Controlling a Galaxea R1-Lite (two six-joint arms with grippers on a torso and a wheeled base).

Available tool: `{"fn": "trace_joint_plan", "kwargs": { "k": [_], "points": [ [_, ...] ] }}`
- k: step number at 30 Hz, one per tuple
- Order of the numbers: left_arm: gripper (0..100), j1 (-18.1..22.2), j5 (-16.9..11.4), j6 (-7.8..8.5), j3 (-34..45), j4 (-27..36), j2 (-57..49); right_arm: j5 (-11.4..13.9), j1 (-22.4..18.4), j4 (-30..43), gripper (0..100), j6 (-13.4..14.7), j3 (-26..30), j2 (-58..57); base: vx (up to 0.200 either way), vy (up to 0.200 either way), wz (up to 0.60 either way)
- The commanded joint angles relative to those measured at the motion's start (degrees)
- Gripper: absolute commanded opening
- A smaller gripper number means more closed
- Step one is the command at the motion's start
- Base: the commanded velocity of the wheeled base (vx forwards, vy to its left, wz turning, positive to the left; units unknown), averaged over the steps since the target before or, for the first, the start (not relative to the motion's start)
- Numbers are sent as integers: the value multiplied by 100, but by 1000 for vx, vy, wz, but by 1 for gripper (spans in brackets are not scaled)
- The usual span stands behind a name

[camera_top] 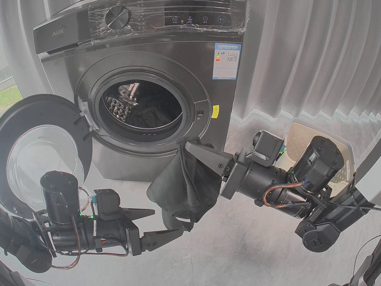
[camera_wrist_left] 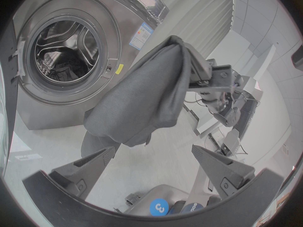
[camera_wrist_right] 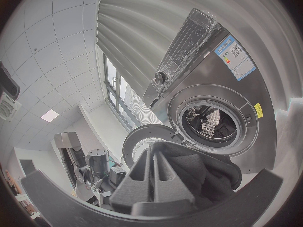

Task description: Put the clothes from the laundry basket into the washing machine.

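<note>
The grey washing machine [camera_top: 139,60] stands ahead with its round door [camera_top: 39,140] swung open to the left. Dark clothes [camera_top: 154,114] lie inside the drum [camera_wrist_left: 63,55]. My right gripper [camera_top: 190,145] is shut on a dark grey garment [camera_top: 184,187], which hangs in front of the machine just below the drum opening [camera_wrist_right: 210,123]. The same garment [camera_wrist_left: 145,95] drapes down in the left wrist view and bunches over the shut fingers [camera_wrist_right: 157,180] in the right wrist view. My left gripper [camera_top: 164,221] stands open low beside the garment's bottom edge, its fingers [camera_wrist_left: 91,164] apart.
A cream laundry basket [camera_top: 301,138] stands on the floor at the right, behind my right arm. Pleated curtains [camera_top: 309,40] hang behind the machine. Bare grey floor [camera_top: 238,243] lies in front.
</note>
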Motion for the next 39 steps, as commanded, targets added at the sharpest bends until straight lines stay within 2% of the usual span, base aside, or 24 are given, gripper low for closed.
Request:
{"fn": "trace_joint_plan", "kwargs": {
  "k": [1,6,11,14,17,20,23,24,28,35,39],
  "points": [
    [100,-33,160,-194,-9,-358,663,2,16,-1,0,1,12,-25,0,0,0],
    [100,-41,177,-361,-53,-464,795,2,16,-1,0,1,4,-25,0,0,0],
    [100,-41,195,-352,-158,-481,979,2,25,-1,0,1,-5,-25,0,0,0],
    [100,-68,353,-343,-272,-534,1102,2,34,-1,0,-8,12,-25,0,0,0],
    [100,-94,538,-352,-360,-921,1348,2,34,-1,0,-8,12,-25,0,0,0],
    [100,-94,591,-343,-352,-1219,1533,2,34,-1,0,-8,21,-34,0,0,0],
    [100,-103,810,-352,-369,-1914,1929,2,43,-1,0,-8,30,-60,0,0,0],
    [0,-103,845,-352,-360,-2019,1972,2,43,-1,0,-8,30,-69,0,0,0],
    [0,-173,968,-361,-281,-2705,2201,2,34,-1,0,-17,39,-69,0,0,0],
    [0,-340,968,-361,-114,-2854,2122,-7,-63,-1,0,-52,-23,-34,0,0,0],
    [0,-534,968,-361,246,-3285,2025,-7,-309,-1,0,-78,-49,-25,0,0,0]
  ]
}}
